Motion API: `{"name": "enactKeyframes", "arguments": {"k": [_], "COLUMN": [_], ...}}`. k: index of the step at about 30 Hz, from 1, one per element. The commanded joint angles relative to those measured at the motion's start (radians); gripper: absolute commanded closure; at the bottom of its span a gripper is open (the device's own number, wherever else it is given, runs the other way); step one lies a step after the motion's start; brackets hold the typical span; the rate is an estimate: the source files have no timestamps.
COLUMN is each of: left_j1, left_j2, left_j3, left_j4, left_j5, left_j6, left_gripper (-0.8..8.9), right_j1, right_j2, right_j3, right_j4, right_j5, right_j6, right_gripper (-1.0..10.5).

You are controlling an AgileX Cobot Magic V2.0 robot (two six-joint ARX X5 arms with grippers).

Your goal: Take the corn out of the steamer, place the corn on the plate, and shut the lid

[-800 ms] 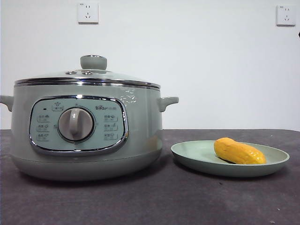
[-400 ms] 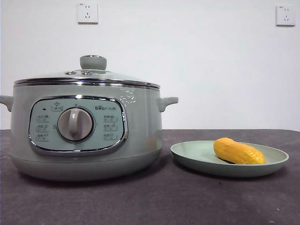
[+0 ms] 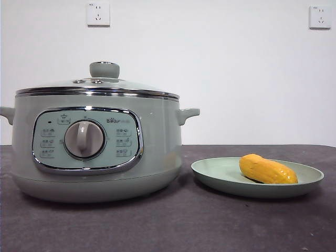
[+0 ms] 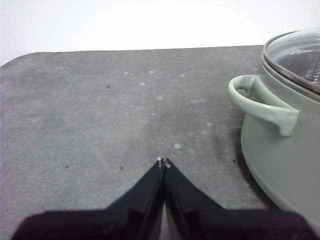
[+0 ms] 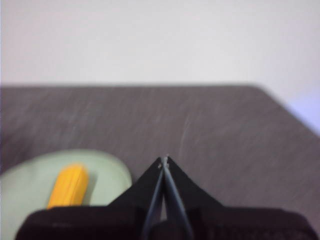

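Note:
The sage-green steamer (image 3: 94,152) stands at the left of the front view with the glass lid (image 3: 97,86) seated on it. The yellow corn (image 3: 268,169) lies on the pale-green plate (image 3: 220,176) to its right. My left gripper (image 4: 163,162) is shut and empty above the bare table, apart from the steamer's side handle (image 4: 262,104). My right gripper (image 5: 164,160) is shut and empty, apart from the plate (image 5: 107,172) with the corn (image 5: 70,186). Neither arm shows in the front view.
The dark grey table (image 3: 173,226) ends at a white wall with two sockets (image 3: 98,14). The table's far edge and a rounded corner show in the left wrist view (image 4: 20,56).

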Motion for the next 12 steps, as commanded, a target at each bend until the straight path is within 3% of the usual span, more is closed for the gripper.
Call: {"name": "enactKeyframes", "arguments": {"k": [1,4,12], "left_j1": [0.002,0.002,0.002], "left_j2": [-0.003,-0.003,-0.003], "left_j3": [-0.015,-0.015,-0.015], "left_j4": [0.005,0.005,0.005], "left_j5": [0.0,0.001,0.001], "left_j6": [0.003,0.003,0.003], "left_gripper": [8.17,8.17,8.17], "right_j1": [0.0,0.0,0.0], "right_j2": [-0.011,-0.011,-0.013], "right_j3": [-0.04,-0.071,-0.093], "right_j4": [0.015,0.015,-0.023], "right_j5": [-0.036,-0.079,-0.077], "right_j6": [0.008,0.007,0.011], "right_gripper": [9.5,9.5,9.5]}}
